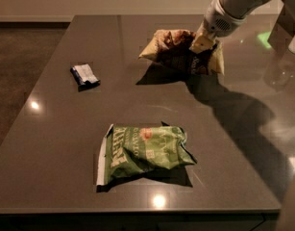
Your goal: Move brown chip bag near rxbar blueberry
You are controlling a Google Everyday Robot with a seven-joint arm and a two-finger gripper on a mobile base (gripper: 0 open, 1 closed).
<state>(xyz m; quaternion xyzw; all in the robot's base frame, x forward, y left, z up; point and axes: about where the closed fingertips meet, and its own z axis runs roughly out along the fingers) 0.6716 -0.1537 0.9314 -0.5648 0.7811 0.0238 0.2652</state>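
Observation:
The brown chip bag [173,49], dark brown with cream-yellow ends, hangs tilted just above the far right part of the table, with its shadow on the table below it. My gripper [202,43] comes in from the upper right and is shut on the bag's right part. The rxbar blueberry [84,74], a small dark blue wrapper with a white-silver patch, lies flat at the left of the table, well to the left of the bag.
A green chip bag [143,150] lies near the table's front edge. The dark grey table [233,143] has its left edge close to the rxbar. My white arm [238,4] reaches in over the far right corner.

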